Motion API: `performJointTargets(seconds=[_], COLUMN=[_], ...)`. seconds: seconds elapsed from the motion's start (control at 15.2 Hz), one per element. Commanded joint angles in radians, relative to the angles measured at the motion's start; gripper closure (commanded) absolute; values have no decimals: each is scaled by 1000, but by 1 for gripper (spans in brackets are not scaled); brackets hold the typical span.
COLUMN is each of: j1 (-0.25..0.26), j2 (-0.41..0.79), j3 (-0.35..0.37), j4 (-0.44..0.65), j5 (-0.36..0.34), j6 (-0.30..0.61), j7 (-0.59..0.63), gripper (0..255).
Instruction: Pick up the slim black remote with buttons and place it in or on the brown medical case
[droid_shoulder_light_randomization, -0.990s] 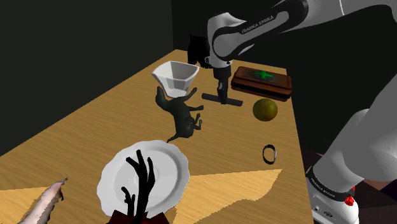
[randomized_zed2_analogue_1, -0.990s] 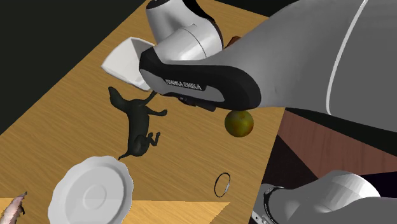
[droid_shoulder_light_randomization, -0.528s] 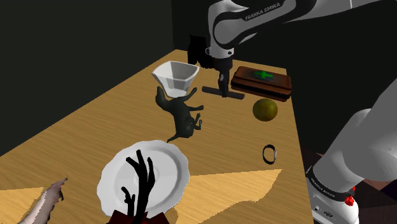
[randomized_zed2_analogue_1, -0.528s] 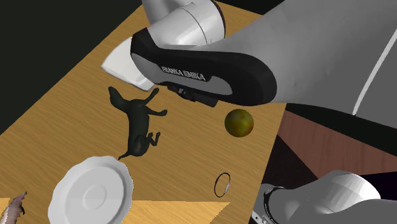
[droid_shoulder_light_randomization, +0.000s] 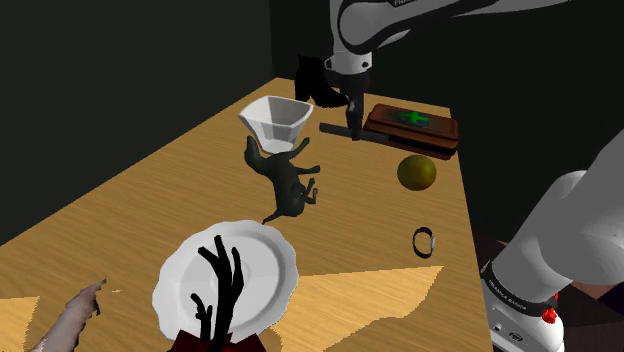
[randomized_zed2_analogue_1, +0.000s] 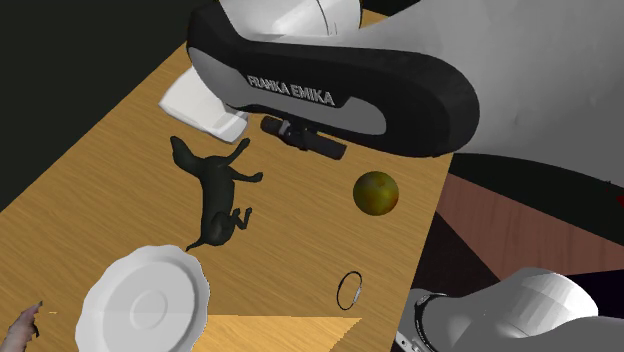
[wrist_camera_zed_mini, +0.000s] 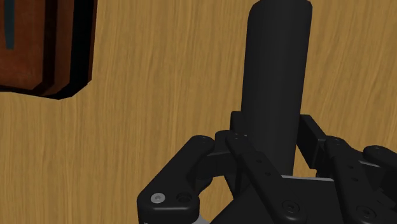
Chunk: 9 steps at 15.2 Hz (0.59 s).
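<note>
Slim black remote (droid_shoulder_light_randomization: 334, 128): a flat, straight-sided bar, pinched crosswise near its middle by the all-black tool (droid_shoulder_light_randomization: 350, 126). The fingers (wrist_camera_zed_mini: 238, 143) press its two long sides. It hangs level, apparently clear of the surface (droid_shoulder_light_randomization: 130, 190), just beside the end of the brown medical case (droid_shoulder_light_randomization: 412, 131) that faces the shoulder view's left. Case: low and rectangular with rounded corners and a green cross on the lid, lying near the far corner, close to the edge at that view's right. Along the same edge are an olive-yellow ball (droid_shoulder_light_randomization: 416, 172) near the case's front and a small dark ring (droid_shoulder_light_randomization: 425, 241) nearer the stand. Open wood lies between remote and ball. White faceted bowl (droid_shoulder_light_randomization: 276, 118): just beside the remote on the other side. Black dog figurine (droid_shoulder_light_randomization: 287, 180): on its side below the bowl. White scalloped plate (droid_shoulder_light_randomization: 285, 262): empty, though a black branching thing (droid_shoulder_light_randomization: 222, 280) overlaps it in the shoulder view. Surface: honey-coloured wood with long grain, broadly bare at the shoulder view's left. Dark walls meet behind the far corner, and a reddish-brown floor (randomized_zed2_analogue_1: 500, 215) lies past the edge.
</note>
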Motion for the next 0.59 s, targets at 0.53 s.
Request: performJointTargets(seconds=[0.53], j1=[1], j2=[-17], j3=[1], j4=[116], j5=[2], j6=[-134], j7=[-6], gripper=[255])
